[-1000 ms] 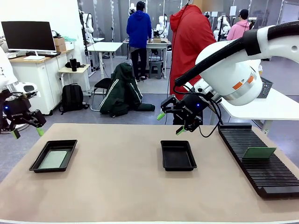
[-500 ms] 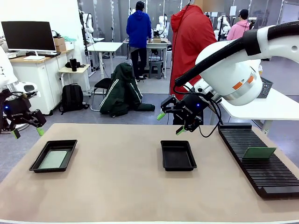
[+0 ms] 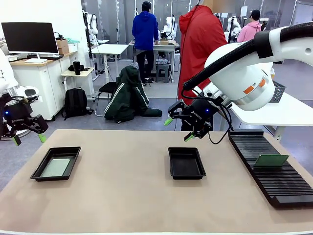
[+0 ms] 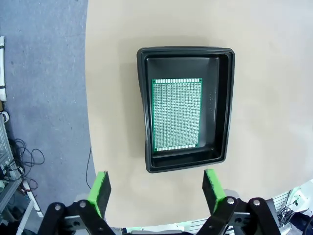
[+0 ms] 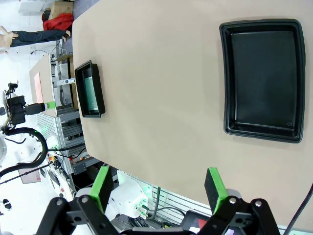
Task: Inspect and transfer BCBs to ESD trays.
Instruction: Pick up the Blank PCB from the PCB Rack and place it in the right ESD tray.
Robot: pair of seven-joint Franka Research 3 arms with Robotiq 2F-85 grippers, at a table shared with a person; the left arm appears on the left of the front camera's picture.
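So here's where we're at: the left gripper [image 3: 29, 139] hangs at the left edge of the front frame, off the table's [image 3: 122, 196] left end and above its height, with its green-padded fingers spread wide and nothing between them. Looking down from its wrist cam, we see the left tray [image 4: 216, 107] in the middle of the frame, ahead of the finger pads [image 4: 100, 187] and well clear of them. One BCB [image 4: 176, 115] lies flat on its floor, sitting closer to the tray's left wall than the right in that view. In the front view that tray sits at the lower left of the tabletop. The right gripper [image 3: 178, 129] hovers just right of center in the front frame, above the far end of the middle tray [image 3: 186, 164], fingers spread apart too and holding nothing. Its wrist cam puts the middle tray at the upper right of the frame, floor showing bare black, with the left tray small at the upper left of that frame. Out at the right side of the front frame we've got a long black slotted rack [image 3: 274, 181] with a second BCB [image 3: 271, 160] standing in its slots, leaning a bit. A person in a red jacket [image 3: 198, 44] stands past the table's far edge, behind the right arm.
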